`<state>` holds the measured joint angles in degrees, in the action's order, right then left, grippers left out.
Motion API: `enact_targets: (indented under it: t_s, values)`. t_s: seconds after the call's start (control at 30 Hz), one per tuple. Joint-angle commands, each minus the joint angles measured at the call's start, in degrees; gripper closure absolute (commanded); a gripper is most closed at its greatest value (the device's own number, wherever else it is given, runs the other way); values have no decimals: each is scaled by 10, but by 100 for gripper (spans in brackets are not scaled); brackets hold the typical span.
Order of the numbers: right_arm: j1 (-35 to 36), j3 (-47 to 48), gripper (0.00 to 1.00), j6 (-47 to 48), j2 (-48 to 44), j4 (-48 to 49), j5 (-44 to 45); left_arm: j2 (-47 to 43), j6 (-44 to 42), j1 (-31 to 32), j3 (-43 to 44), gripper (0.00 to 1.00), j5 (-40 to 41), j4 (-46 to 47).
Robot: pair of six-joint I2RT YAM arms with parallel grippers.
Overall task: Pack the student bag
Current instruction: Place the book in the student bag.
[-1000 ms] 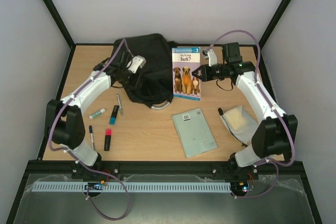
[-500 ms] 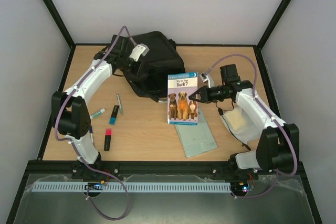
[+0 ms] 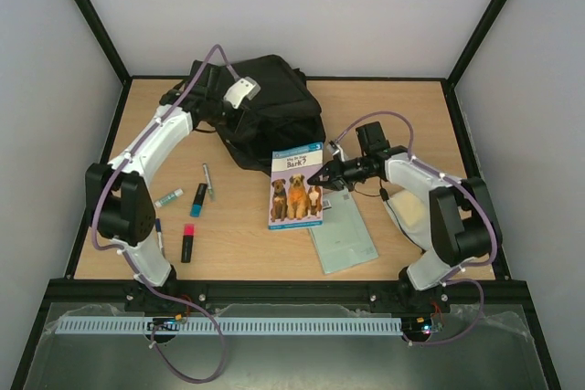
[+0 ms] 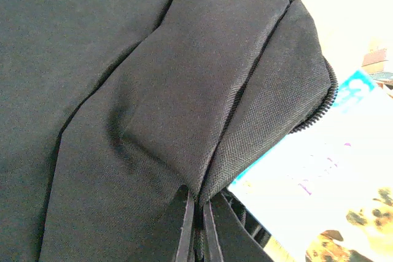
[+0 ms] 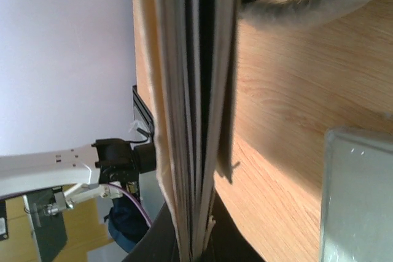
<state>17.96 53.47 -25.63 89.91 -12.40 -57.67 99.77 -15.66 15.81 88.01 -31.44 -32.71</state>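
The student bag (image 3: 274,102), a big black backpack, sits at the back of the table. My left gripper (image 3: 239,118) is shut on a fold of its fabric. In the left wrist view the fingertips (image 4: 184,234) pinch a seam of the bag (image 4: 153,90). A children's book (image 3: 294,187) with dogs on its cover hangs tilted just in front of the bag. My right gripper (image 3: 320,178) is shut on its right edge. In the right wrist view the book (image 5: 190,90) shows edge-on between the jaws of that gripper (image 5: 199,246), above the table.
A grey-green notebook (image 3: 347,237) lies partly under the book. A beige pouch (image 3: 416,210) lies by the right arm. At front left lie a glue stick (image 3: 169,197), a pen (image 3: 208,180), a blue marker (image 3: 198,199), a red marker (image 3: 187,243) and a blue pen (image 3: 159,237).
My right gripper has carried the book from the back right down and left to just in front of the bag. My left gripper has pulled the bag's fabric up and back.
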Motion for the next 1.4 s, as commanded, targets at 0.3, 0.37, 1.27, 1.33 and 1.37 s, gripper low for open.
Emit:
enact_targets:
  t_s: [0.3, 0.37, 1.27, 1.33, 1.37]
  values:
    - [7, 33, 99, -126, 72, 113, -46, -75, -156, -2, -39, 98, -115, -24]
    - [11, 46, 99, -125, 86, 114, -46, -76, -177, -2, -46, 98, -125, -27]
    - [46, 157, 98, -230, 228, 186, 2, -81, -329, 34, -81, 98, -79, -83]
    - [46, 171, 85, -220, 238, 175, 17, -82, -329, 34, -87, 98, -76, -80]
    - [46, 180, 75, -207, 241, 157, 30, -81, -328, 34, -88, 98, -74, -78]
